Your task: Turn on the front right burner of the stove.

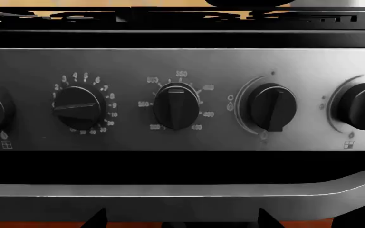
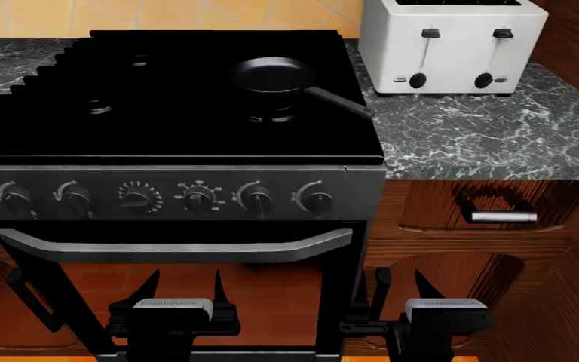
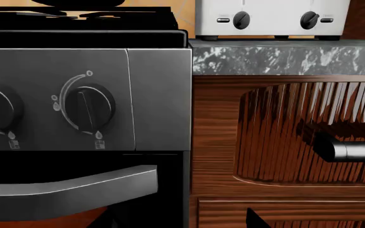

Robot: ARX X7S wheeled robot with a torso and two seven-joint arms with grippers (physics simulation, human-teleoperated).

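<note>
The black stove (image 2: 169,143) fills the middle of the head view. The front right burner (image 2: 272,115) shows as a small dark ring just below the near rim of the black frying pan (image 2: 274,75). The grey panel carries six knobs; the rightmost knob (image 2: 317,199) also shows in the right wrist view (image 3: 89,108). My left gripper (image 2: 184,290) is open and empty, low in front of the oven door, facing the middle knobs (image 1: 176,105). My right gripper (image 2: 400,290) is open and empty, low by the stove's right edge. In the wrist views only the dark fingertips (image 1: 268,219) (image 3: 255,219) show.
The silver oven-door handle (image 2: 179,247) runs just above both grippers. A white toaster (image 2: 451,41) stands on the marble counter (image 2: 470,136) to the stove's right. A wooden cabinet with a metal handle (image 2: 500,217) is to the right of the right gripper.
</note>
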